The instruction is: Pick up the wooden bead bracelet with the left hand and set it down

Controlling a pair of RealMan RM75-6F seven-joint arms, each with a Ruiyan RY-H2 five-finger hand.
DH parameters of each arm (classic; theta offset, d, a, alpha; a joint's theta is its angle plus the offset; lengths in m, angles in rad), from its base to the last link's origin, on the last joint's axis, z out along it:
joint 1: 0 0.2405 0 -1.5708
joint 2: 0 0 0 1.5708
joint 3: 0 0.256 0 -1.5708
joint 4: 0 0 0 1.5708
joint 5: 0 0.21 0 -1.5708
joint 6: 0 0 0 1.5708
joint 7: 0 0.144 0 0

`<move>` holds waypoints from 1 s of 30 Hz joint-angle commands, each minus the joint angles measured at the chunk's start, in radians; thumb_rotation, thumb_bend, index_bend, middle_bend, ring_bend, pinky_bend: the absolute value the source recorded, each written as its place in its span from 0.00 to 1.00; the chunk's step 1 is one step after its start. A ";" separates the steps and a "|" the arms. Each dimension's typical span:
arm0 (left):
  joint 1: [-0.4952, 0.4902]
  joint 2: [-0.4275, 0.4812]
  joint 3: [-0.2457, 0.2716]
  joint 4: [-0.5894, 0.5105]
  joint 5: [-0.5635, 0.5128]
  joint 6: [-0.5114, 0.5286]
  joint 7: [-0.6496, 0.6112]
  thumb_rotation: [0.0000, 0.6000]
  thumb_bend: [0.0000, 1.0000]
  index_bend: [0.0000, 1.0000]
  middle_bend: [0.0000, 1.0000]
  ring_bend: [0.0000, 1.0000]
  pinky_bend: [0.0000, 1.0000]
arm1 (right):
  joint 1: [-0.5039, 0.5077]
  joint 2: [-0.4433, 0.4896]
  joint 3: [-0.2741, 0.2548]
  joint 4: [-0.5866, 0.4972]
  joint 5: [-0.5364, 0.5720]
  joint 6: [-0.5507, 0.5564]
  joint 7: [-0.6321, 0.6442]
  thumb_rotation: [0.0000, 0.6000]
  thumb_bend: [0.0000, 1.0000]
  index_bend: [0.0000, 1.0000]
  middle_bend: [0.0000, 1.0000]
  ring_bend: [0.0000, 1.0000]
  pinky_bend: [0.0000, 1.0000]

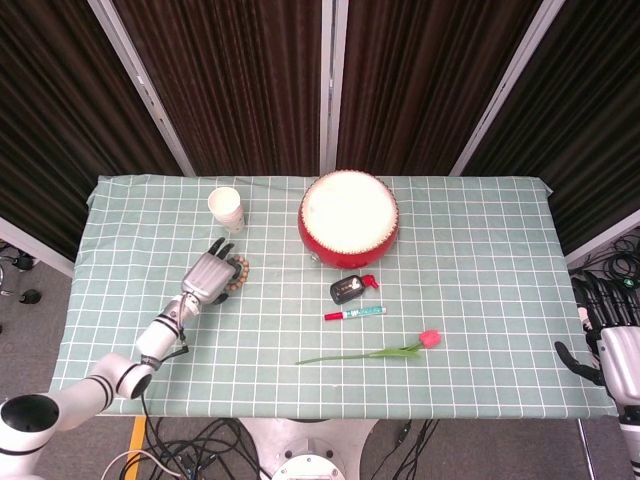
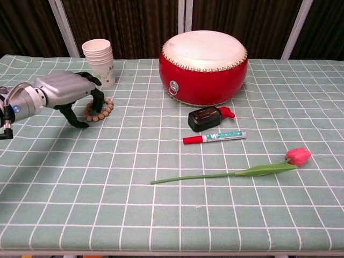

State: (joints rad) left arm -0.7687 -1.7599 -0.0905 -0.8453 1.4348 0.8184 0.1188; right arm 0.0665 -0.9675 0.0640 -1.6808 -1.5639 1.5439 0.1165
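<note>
The wooden bead bracelet lies flat on the green checked tablecloth, in front of the stack of paper cups. My left hand hovers low over its left part, fingers curved down with their tips at the beads and the thumb on the cloth to the left. In the head view the left hand covers part of the bracelet, which shows at its right side. My right hand hangs off the table's right edge with its fingers apart, holding nothing.
A red drum stands at the back centre. In front of it lie a small black case with a red cap, a red and white marker and a pink tulip on a long stem.
</note>
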 commanded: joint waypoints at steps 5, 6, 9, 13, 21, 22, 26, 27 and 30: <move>-0.005 -0.026 0.017 0.043 0.011 0.004 -0.039 1.00 0.29 0.49 0.45 0.11 0.02 | -0.003 -0.002 0.000 0.002 0.005 -0.001 0.002 1.00 0.17 0.00 0.00 0.00 0.00; -0.005 -0.028 0.019 0.047 0.012 0.004 -0.043 1.00 0.30 0.49 0.45 0.11 0.02 | -0.003 -0.002 0.000 0.002 0.005 -0.001 0.002 1.00 0.16 0.00 0.00 0.00 0.00; -0.004 -0.032 0.025 0.058 0.014 0.005 -0.057 1.00 0.33 0.49 0.45 0.11 0.02 | -0.003 -0.002 0.000 0.001 0.005 -0.003 0.001 1.00 0.16 0.00 0.00 0.00 0.00; -0.004 -0.036 0.032 0.070 0.016 0.003 -0.067 1.00 0.35 0.49 0.45 0.11 0.02 | -0.002 -0.003 0.001 0.002 0.004 -0.004 0.002 1.00 0.16 0.00 0.00 0.00 0.00; -0.001 -0.038 0.039 0.076 0.014 0.003 -0.080 1.00 0.43 0.51 0.47 0.14 0.03 | -0.004 -0.004 0.001 0.003 0.003 -0.002 0.005 1.00 0.16 0.00 0.00 0.00 0.00; 0.001 -0.037 0.039 0.074 0.014 0.008 -0.083 1.00 0.44 0.52 0.48 0.14 0.03 | -0.005 -0.003 0.001 0.002 0.002 0.000 0.005 1.00 0.17 0.00 0.00 0.00 0.00; 0.016 -0.025 0.022 0.038 -0.003 0.025 -0.154 1.00 0.45 0.54 0.50 0.16 0.04 | -0.009 0.000 0.002 -0.002 -0.003 0.011 0.004 1.00 0.16 0.00 0.00 0.00 0.00; 0.019 -0.018 0.016 0.024 -0.010 0.026 -0.183 1.00 0.45 0.54 0.50 0.16 0.04 | -0.010 0.001 0.002 -0.003 -0.005 0.014 0.004 1.00 0.16 0.00 0.00 0.00 0.00; 0.036 0.010 -0.014 -0.035 -0.039 0.034 -0.313 1.00 0.45 0.54 0.50 0.16 0.05 | -0.014 0.003 0.001 -0.005 -0.010 0.022 0.003 1.00 0.16 0.00 0.00 0.00 0.00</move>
State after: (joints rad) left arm -0.7500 -1.7760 -0.0763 -0.8263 1.4241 0.8435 -0.0911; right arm 0.0531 -0.9655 0.0654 -1.6857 -1.5731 1.5656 0.1196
